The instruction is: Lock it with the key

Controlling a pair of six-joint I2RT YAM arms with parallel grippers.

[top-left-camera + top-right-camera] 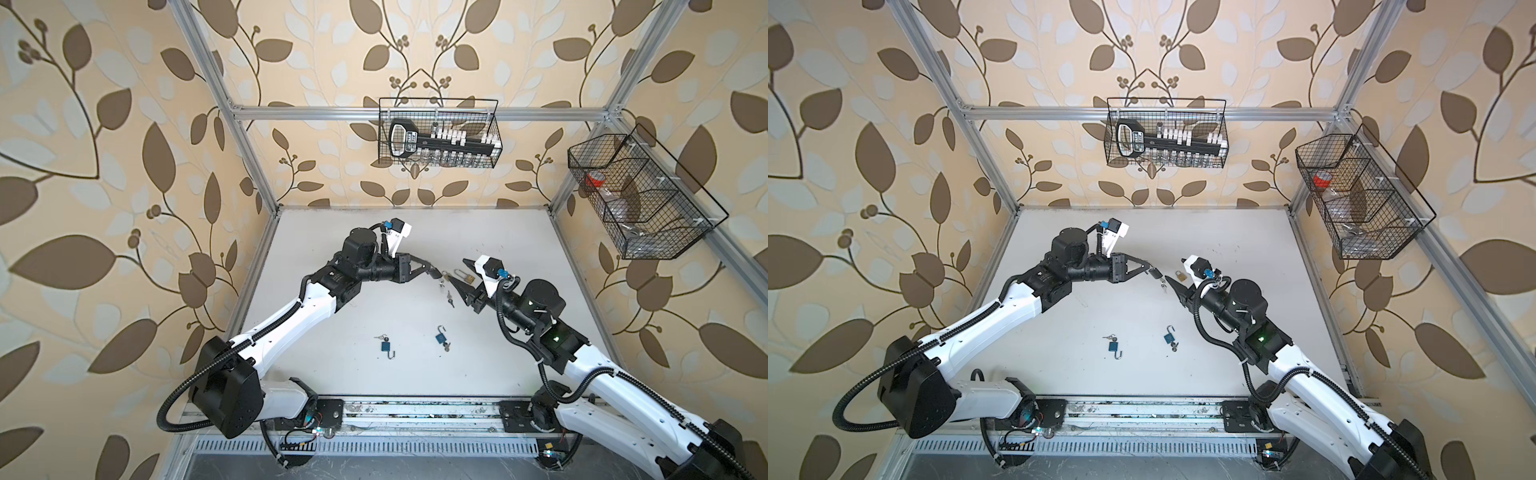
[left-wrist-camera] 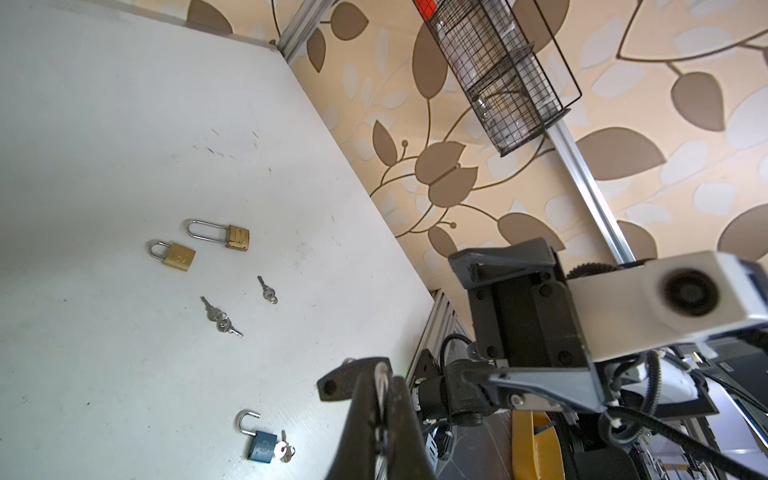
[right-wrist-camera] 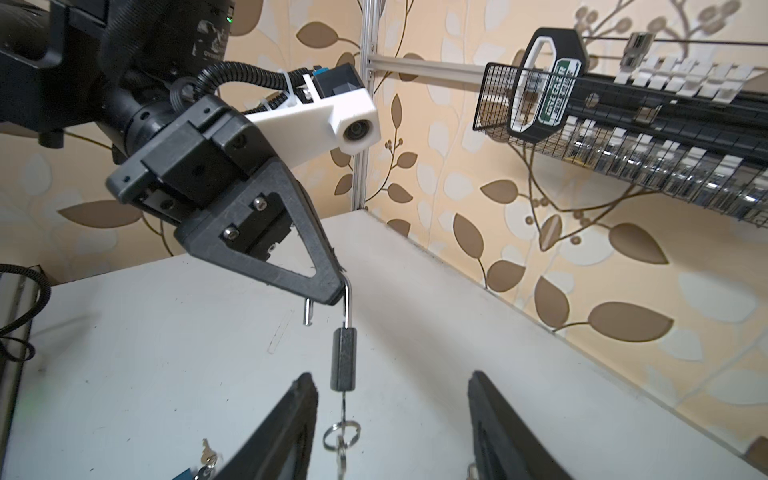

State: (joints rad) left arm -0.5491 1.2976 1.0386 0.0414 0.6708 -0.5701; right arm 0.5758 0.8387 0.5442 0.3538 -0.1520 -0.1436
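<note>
A small black lock [image 3: 343, 359] hangs by its open silver shackle [image 3: 348, 303] from my left gripper [image 3: 338, 291], which is shut on the shackle. A key [image 3: 344, 405] sticks in the bottom of the lock, and a key ring [image 3: 341, 434] dangles below it. My right gripper [image 3: 390, 382] is open, one finger on each side of the key and ring, touching neither. In both top views the left gripper [image 1: 430, 269] holds the lock [image 1: 435, 273] above mid-table, facing the right gripper [image 1: 457, 271]. The left wrist view shows the shackle pinched between its fingers [image 2: 365, 415].
Two brass padlocks [image 2: 178, 257] [image 2: 237, 237] and loose keys [image 2: 220, 318] lie on the white table [image 1: 374, 249] under the grippers. Two open blue padlocks [image 1: 385, 345] [image 1: 439, 338] with keys lie nearer the front. Wire baskets hang on the back wall [image 1: 440, 133] and right wall [image 1: 640, 195].
</note>
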